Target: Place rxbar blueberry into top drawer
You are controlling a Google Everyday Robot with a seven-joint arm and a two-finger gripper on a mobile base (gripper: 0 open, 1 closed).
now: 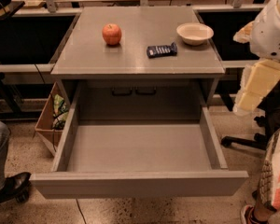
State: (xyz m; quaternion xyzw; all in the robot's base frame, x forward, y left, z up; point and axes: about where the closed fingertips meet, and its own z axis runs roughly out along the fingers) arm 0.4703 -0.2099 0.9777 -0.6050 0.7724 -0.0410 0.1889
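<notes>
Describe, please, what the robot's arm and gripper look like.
The arm, at the right edge, has a rounded white shell with a small dotted grille. Below it, the gripper is a pale cream, blocky piece. No cables show.
</notes>
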